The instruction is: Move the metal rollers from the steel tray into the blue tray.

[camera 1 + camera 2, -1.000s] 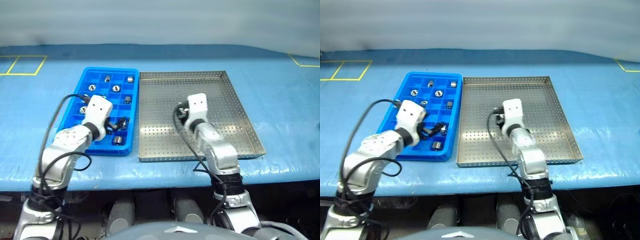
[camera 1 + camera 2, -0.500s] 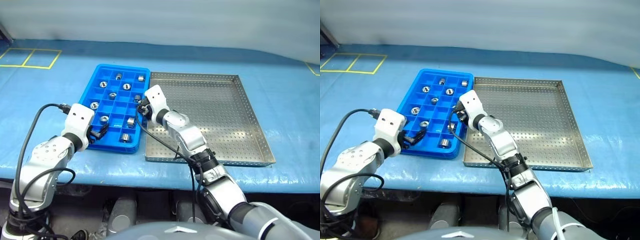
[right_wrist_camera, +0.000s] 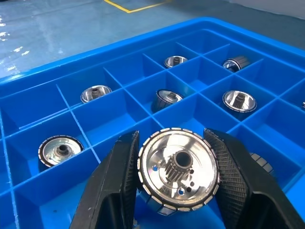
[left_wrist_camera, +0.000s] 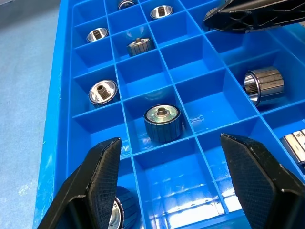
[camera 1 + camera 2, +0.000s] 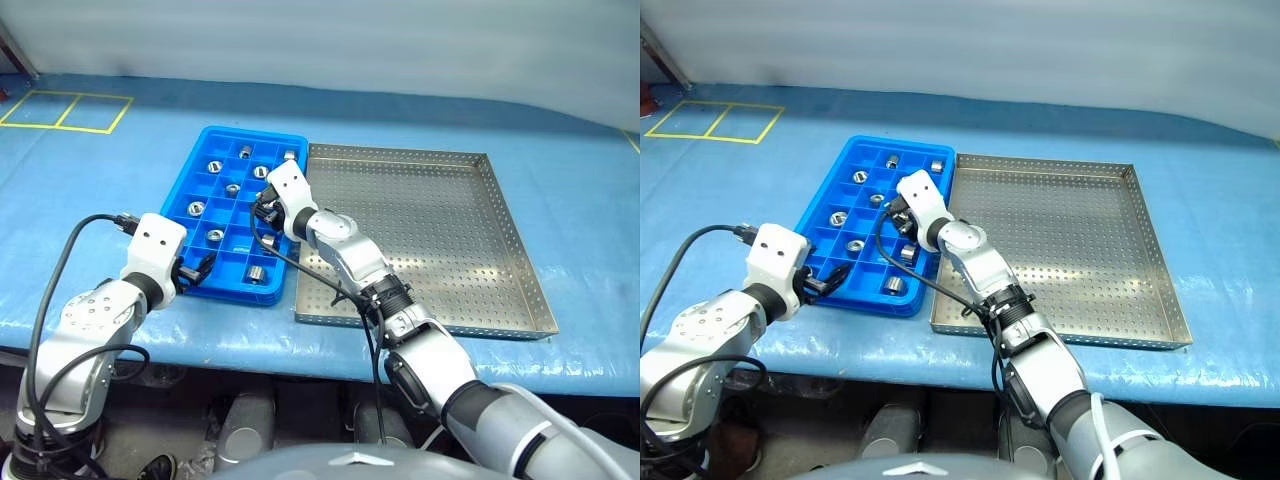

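The blue tray (image 5: 232, 294) lies left of the steel tray (image 5: 430, 230), and several of its compartments each hold a metal roller (image 5: 197, 208). My right gripper (image 5: 263, 213) reaches across above the blue tray's right-hand compartments. It is shut on a shiny roller (image 3: 177, 172) with a small toothed hub, hanging over a compartment. My left gripper (image 5: 197, 268) hovers open at the blue tray's near edge with nothing between its fingers (image 4: 95, 186); beneath them a roller (image 4: 162, 123) stands in a compartment. I see no roller on the steel tray's perforated floor.
Both trays rest on a blue-covered table whose front edge (image 5: 200, 345) runs just below them. Yellow tape squares (image 5: 65, 110) mark the far left. A black cable (image 5: 60, 270) loops beside my left arm.
My right gripper swung left from over the steel tray to above the blue tray, roller in its grip. My left gripper drew back to the tray's near edge. The camera view also shifted.
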{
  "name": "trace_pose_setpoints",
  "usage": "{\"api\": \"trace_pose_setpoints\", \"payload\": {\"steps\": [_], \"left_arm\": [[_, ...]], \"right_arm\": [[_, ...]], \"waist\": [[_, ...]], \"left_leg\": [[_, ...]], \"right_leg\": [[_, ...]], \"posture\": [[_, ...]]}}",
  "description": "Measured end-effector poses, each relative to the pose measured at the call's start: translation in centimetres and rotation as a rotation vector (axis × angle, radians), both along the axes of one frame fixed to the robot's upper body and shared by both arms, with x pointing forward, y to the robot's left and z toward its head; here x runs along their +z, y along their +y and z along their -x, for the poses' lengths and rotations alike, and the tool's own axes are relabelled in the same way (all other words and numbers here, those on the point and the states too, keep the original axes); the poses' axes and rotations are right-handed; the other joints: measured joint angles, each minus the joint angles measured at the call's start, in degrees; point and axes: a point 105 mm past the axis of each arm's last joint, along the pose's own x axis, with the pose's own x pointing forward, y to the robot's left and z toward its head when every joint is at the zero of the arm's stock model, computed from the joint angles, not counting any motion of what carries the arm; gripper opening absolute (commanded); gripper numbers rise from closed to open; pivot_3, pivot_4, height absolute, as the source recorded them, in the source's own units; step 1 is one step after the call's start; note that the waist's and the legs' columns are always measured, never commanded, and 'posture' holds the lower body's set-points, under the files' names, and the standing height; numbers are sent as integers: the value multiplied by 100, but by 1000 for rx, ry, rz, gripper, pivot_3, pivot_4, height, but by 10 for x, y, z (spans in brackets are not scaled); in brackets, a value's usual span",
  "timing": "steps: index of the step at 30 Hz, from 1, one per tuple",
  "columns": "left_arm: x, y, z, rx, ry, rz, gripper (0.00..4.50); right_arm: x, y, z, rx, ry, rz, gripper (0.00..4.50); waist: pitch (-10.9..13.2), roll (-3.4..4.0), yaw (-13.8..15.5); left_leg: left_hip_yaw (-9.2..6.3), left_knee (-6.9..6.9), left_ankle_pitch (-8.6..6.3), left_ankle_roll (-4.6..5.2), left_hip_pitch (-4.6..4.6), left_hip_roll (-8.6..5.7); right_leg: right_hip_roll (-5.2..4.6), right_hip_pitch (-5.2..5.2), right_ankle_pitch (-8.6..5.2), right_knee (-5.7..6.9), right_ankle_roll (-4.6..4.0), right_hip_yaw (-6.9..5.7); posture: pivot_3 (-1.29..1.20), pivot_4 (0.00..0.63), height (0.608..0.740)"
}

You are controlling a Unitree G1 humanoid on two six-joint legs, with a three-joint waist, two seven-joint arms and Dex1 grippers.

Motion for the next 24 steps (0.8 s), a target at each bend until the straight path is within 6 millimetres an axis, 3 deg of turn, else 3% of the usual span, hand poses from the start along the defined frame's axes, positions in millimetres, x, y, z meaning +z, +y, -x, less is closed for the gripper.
{"api": "trace_pose_setpoints", "payload": {"steps": [9,24], "left_arm": [[-5,-5,4,3,8,19,3620],[-11,-5,15,34,25,26,3620]], "right_arm": [[7,5,-6,12,-31,1,1939],[-9,9,-3,60,4,-1,1939]], "waist": [[1,1,16],[1,1,138]], "left_leg": [[-5,-16,0,0,4,0],[-10,-18,0,0,9,1]], "right_leg": [[1,-2,-7,0,-12,-5],[3,0,-10,2,-18,-10]], "posture": [[351,150,740],[430,150,740]]}}
